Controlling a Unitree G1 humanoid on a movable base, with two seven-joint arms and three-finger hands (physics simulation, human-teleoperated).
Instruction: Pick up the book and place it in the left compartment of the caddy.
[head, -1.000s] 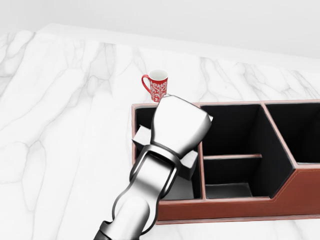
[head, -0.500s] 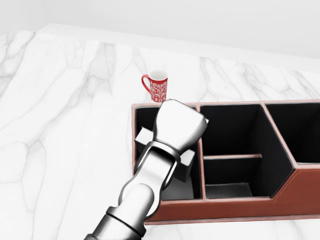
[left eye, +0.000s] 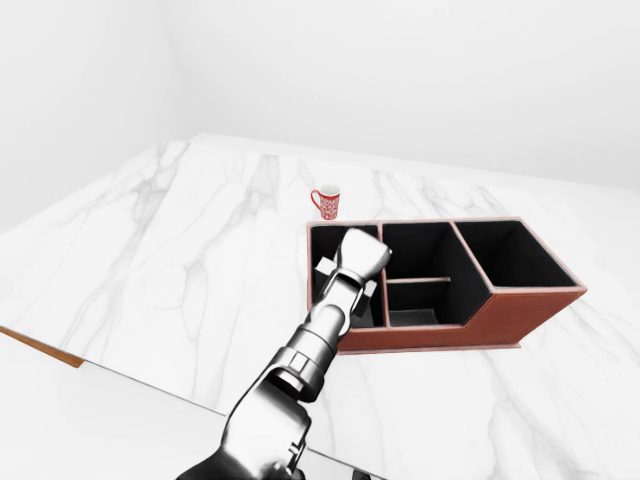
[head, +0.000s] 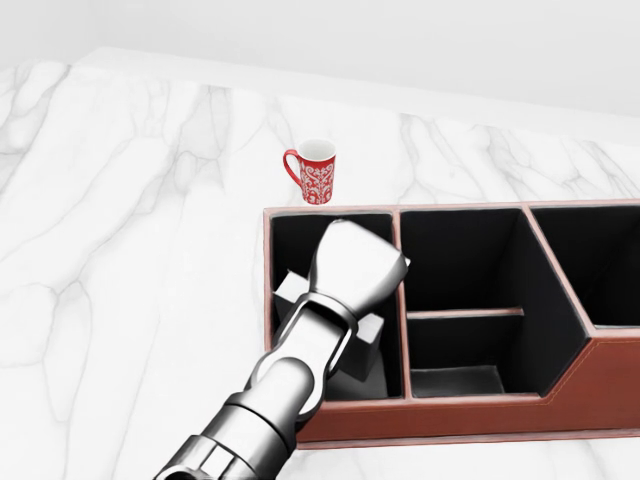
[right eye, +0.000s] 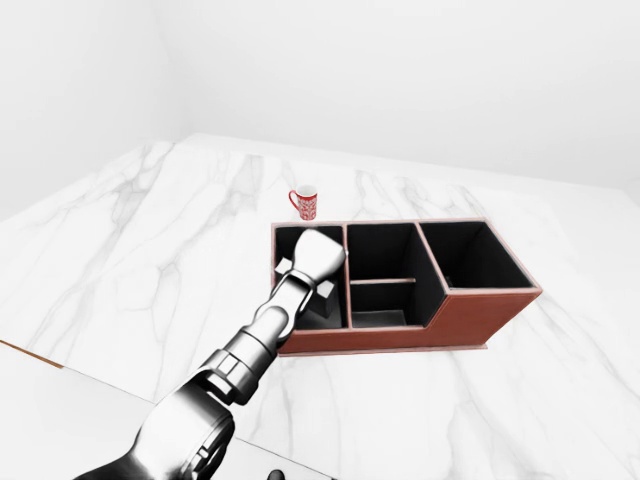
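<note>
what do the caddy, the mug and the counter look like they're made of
Caddy: seemingly reddish-brown leather or leatherette, matte, with a lighter edge trim and black lining. Mug: likely glazed ceramic, red with a white pattern and white inside. Counter: looks like polished white marble, going by its grey veins.

The left arm (head: 285, 385) enters the head view at about 7 o'clock and stretches toward 1 o'clock, wrist straight. The left hand (head: 355, 265) shows only its glossy metal back; its fingers are hidden beneath it.
</note>
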